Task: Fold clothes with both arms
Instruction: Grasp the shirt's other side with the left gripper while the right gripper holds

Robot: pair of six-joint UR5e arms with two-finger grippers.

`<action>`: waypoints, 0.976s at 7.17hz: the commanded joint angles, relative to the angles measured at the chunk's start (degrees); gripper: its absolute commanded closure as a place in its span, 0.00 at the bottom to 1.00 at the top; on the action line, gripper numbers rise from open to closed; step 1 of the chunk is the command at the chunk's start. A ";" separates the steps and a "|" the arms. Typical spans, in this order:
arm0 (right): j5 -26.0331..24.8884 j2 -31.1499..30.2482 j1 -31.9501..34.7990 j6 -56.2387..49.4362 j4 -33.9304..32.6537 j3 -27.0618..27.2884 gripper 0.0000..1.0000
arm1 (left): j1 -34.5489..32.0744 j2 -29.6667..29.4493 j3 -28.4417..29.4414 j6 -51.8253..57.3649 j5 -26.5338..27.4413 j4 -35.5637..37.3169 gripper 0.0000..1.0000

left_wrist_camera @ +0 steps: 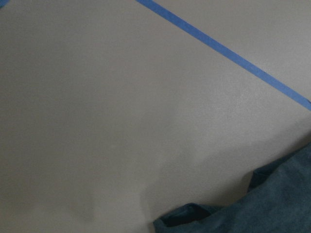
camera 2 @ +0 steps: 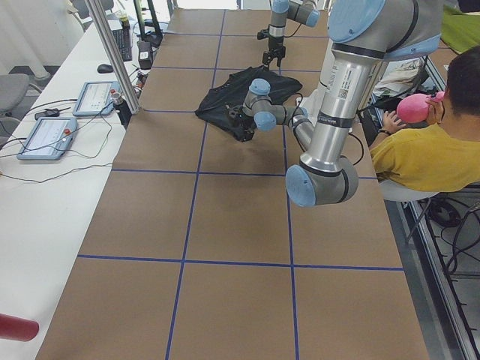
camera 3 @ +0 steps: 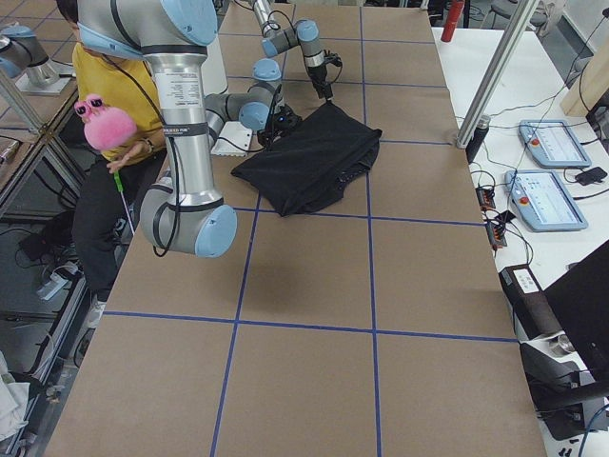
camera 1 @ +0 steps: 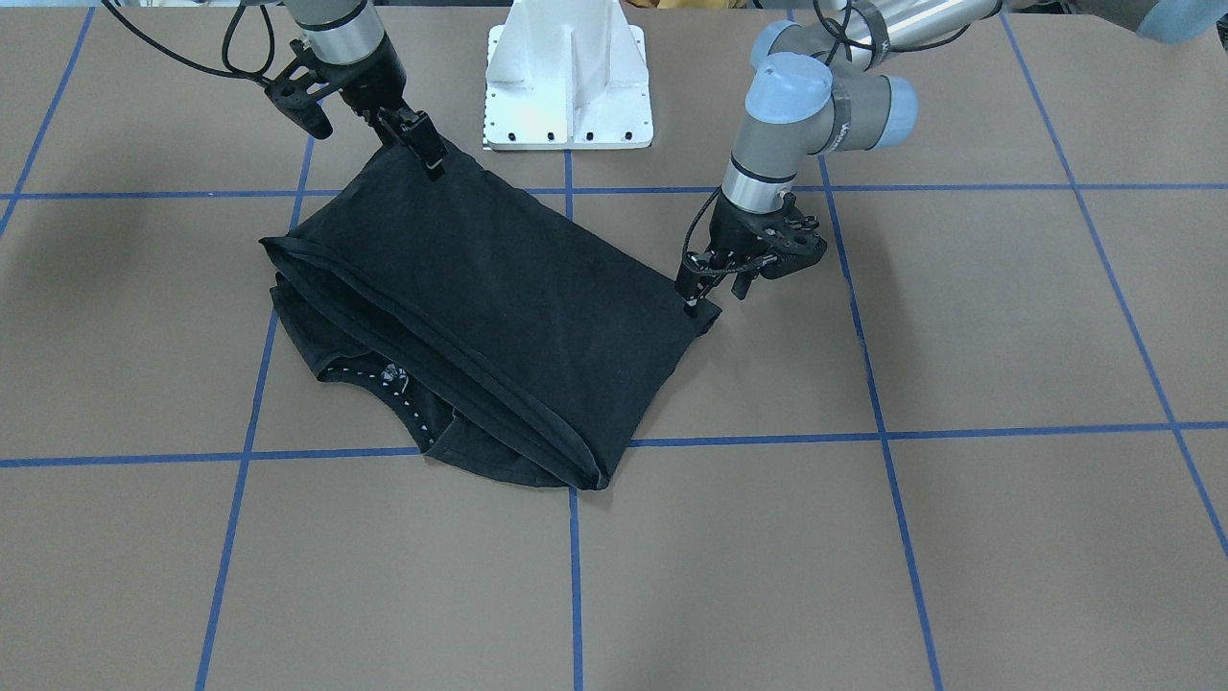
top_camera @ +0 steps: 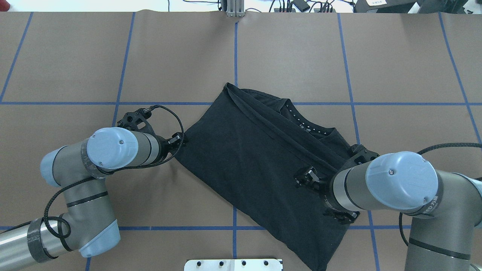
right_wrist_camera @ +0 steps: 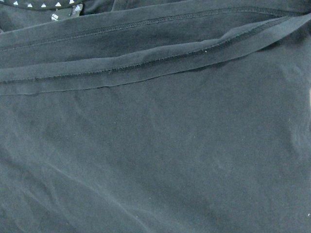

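The black T-shirt [camera 1: 499, 307] lies folded on the brown table, plain side up. Its hem runs along the far edge and the dotted collar [top_camera: 307, 126] peeks out beyond it. My left gripper [camera 1: 692, 303] is down at table level on the shirt's corner, with its fingers open over the cloth. It also shows in the overhead view [top_camera: 181, 139]. My right gripper [camera 1: 432, 158] hangs over the shirt's opposite near corner, and it also shows in the overhead view [top_camera: 305, 177]. Its fingers are open. The right wrist view shows only shirt cloth [right_wrist_camera: 155, 160].
The white bolted stand [camera 1: 568, 82] is at the robot's edge of the table, close to the shirt's near corner. Blue tape lines [camera 1: 576, 576] grid the brown table. A seated person [camera 2: 427, 150] is beside the table, and tablets [camera 3: 552, 200] lie on a side bench.
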 commanded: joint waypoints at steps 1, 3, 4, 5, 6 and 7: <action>0.09 0.03 0.12 -0.01 -0.10 -0.35 0.00 | 0.16 -0.22 0.45 0.00 0.02 -0.23 0.22; 0.09 -0.32 0.12 -0.01 -0.18 -0.35 0.00 | 0.07 -0.74 1.06 0.00 0.02 -0.23 0.30; 0.01 -0.58 0.29 0.08 -0.18 0.00 0.00 | 0.16 -1.00 1.24 0.09 0.02 -0.31 0.32; 0.01 -0.41 0.20 0.08 -0.18 0.00 0.00 | 0.07 -1.01 1.59 0.09 0.02 -0.23 0.32; 0.01 -0.41 0.20 0.08 -0.18 -0.09 0.00 | 0.07 -1.09 1.68 0.18 0.36 -0.23 0.32; 0.01 -0.41 0.29 0.08 -0.27 -0.09 0.00 | 0.07 -1.09 1.85 0.01 0.37 -0.23 0.39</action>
